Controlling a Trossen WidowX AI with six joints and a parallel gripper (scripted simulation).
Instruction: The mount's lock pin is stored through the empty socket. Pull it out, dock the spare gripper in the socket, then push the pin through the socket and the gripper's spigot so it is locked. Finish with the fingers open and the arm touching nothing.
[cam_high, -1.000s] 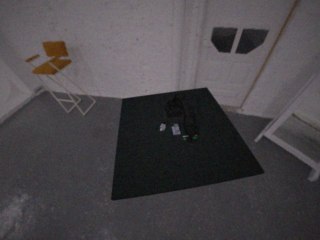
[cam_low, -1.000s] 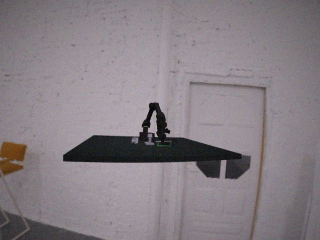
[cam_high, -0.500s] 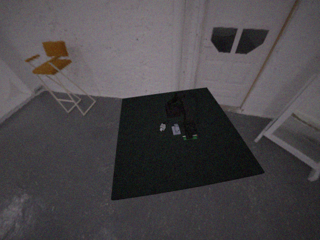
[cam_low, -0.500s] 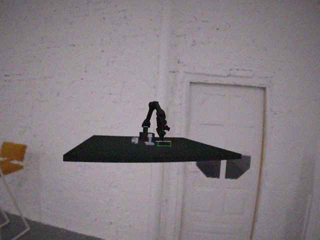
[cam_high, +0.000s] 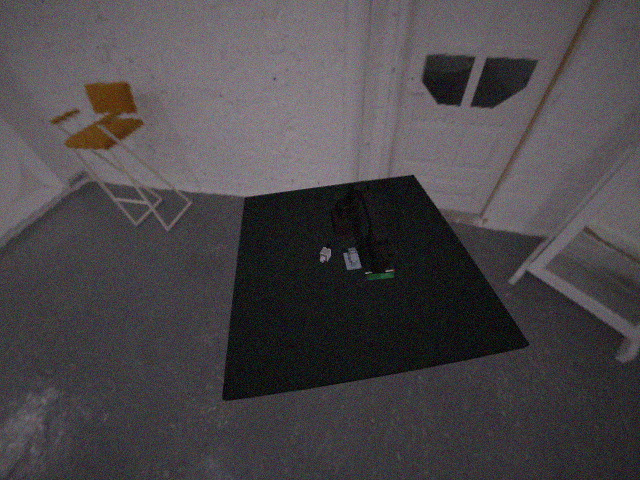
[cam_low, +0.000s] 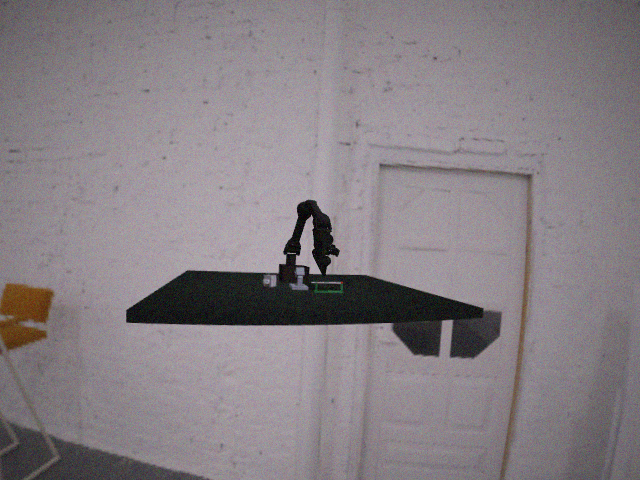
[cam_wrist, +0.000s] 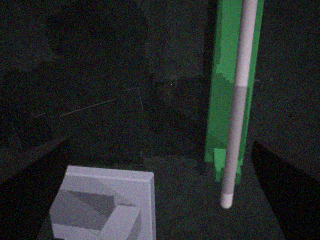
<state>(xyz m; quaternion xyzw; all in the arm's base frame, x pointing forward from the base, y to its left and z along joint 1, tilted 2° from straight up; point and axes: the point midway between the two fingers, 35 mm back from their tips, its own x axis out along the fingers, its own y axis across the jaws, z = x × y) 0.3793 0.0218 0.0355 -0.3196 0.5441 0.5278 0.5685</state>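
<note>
The pale lock pin (cam_low: 333, 282) (cam_wrist: 240, 100) lies along a green rack (cam_high: 379, 276) (cam_low: 328, 291) (cam_wrist: 224, 100), out of the mount. The pale grey-blue mount (cam_high: 353, 262) (cam_low: 298, 287) (cam_wrist: 145, 176) stands beside the rack; its raised head (cam_low: 300, 270) is too small to show the socket's inside. The white spare gripper (cam_high: 324, 254) (cam_low: 269, 280) lies on the far side of the mount from the rack, apart from it. My gripper (cam_low: 323, 273) (cam_wrist: 162, 146) is open and empty above the rack. In the wrist view the pin is nearer the right finger.
The dark table (cam_high: 361, 330) (cam_low: 289, 310) carries everything. The arm's base (cam_low: 284, 272) stands behind the mount, and the black arm (cam_low: 321, 219) arches over toward the rack. The mount's post is close to the rack on one side.
</note>
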